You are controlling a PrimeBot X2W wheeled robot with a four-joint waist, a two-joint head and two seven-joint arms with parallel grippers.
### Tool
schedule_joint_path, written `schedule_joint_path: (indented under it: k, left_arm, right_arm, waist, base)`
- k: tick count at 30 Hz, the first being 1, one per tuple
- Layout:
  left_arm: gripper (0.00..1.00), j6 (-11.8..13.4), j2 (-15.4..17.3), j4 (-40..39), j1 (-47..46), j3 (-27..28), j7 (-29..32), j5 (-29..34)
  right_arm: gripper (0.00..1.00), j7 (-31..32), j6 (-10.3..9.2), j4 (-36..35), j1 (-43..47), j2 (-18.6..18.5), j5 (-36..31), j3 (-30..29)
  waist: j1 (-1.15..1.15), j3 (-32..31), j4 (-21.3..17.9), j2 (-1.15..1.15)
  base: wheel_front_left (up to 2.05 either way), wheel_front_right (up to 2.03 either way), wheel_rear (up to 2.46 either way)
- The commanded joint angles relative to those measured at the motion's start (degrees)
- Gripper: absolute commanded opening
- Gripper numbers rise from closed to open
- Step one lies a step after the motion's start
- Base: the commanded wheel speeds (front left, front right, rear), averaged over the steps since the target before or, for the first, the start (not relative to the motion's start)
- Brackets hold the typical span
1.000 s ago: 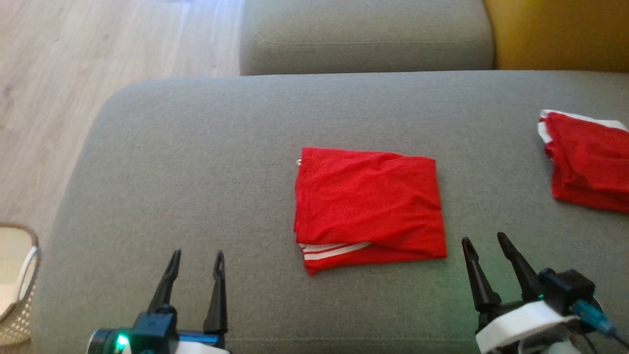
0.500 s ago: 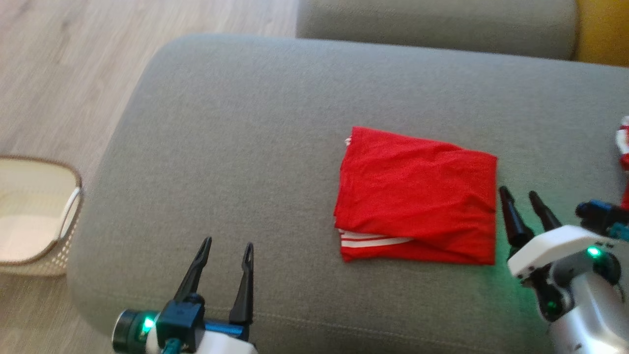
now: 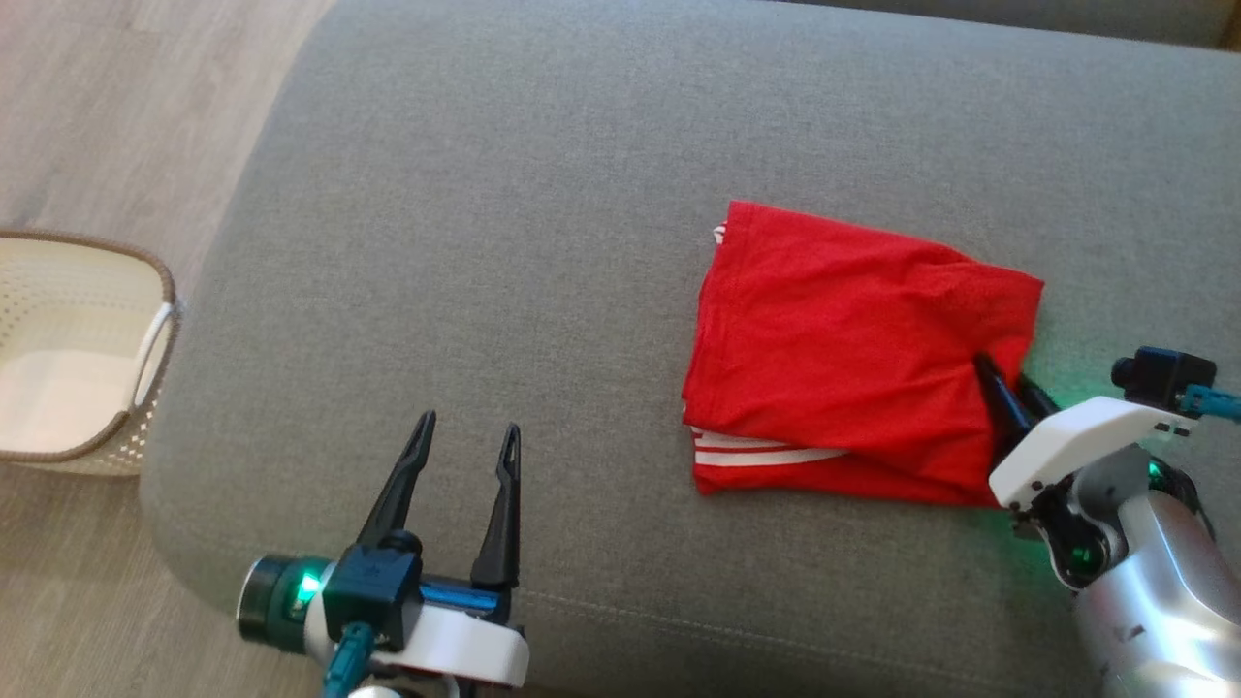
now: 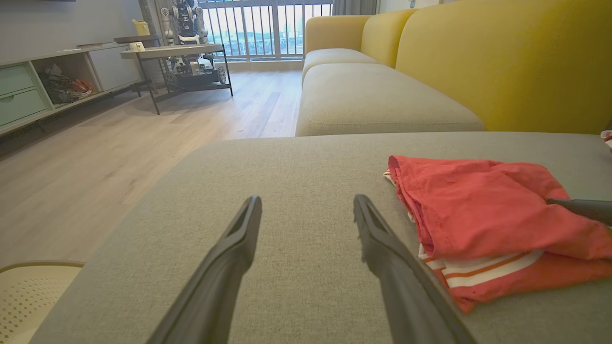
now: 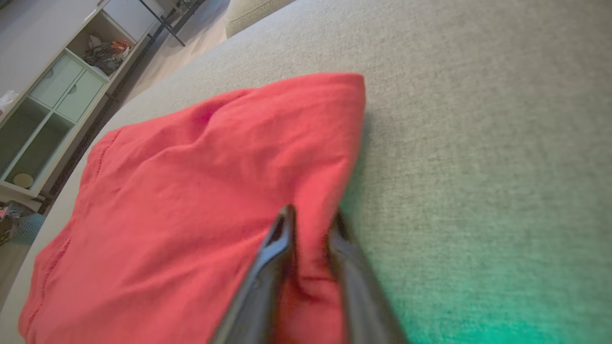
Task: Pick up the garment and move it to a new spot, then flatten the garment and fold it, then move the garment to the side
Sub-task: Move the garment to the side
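Nearest, the left gripper (image 3: 468, 424) is seen above the front of the grey seat cushion (image 3: 533, 194), its two dark fingers spread wide with nothing between them. Further right, the right gripper (image 5: 311, 215) is set at the right edge of the red garment (image 3: 853, 339). Its fingers are drawn close together, and a ridge of the red cloth is pinched between them. The garment is laid folded into a rough rectangle on the cushion, right of the middle, with white stripes shown along its near edge. Off the cushion's left end, a cream perforated basket (image 3: 78, 320) is stood on the pale wood floor (image 3: 97, 97). Farther off, a second grey seat (image 4: 373, 95) is backed by a yellow sofa back (image 4: 502, 62).
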Motion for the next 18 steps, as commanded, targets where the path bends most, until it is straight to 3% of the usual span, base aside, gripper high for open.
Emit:
schedule_joint_path:
  k: [1,6,10,18]
  left_arm:
    - [1.00,0.45,-0.46,-1.78,-2.03,1.65,-0.68,-0.05]
    - [1.00,0.65,-0.48,-1.85,-2.59,1.68,-0.68,0.37]
    - [1.00,0.51,-0.32,-2.10,-2.82,2.00,-0.68,0.75]
    - [1.00,-0.02,0.50,-2.27,-4.76,2.17,-0.68,1.62]
  right_arm:
    - [0.00,0.41,-0.02,-0.57,0.18,0.02,0.22,2.04]
    - [0.00,-2.76,-0.02,-2.55,0.16,-2.01,-1.13,3.15]
    - [0.00,-4.61,-0.02,-5.83,-2.22,-5.98,-5.64,3.20]
    - [0.00,-1.12,-0.02,-11.46,-9.14,-12.03,-11.07,-0.75]
  waist:
    - [-0.01,0.26,-0.36,0.00]
    - [-0.01,0.74,-2.24,0.00]
    - [-0.01,1.49,-6.17,0.00]
    - [-0.01,3.73,-12.32,0.00]
  base:
    - [0.00,0.00,0.00]
    - [0.00,0.00,0.00]
    - [0.00,0.00,0.00]
    - [0.00,0.00,0.00]
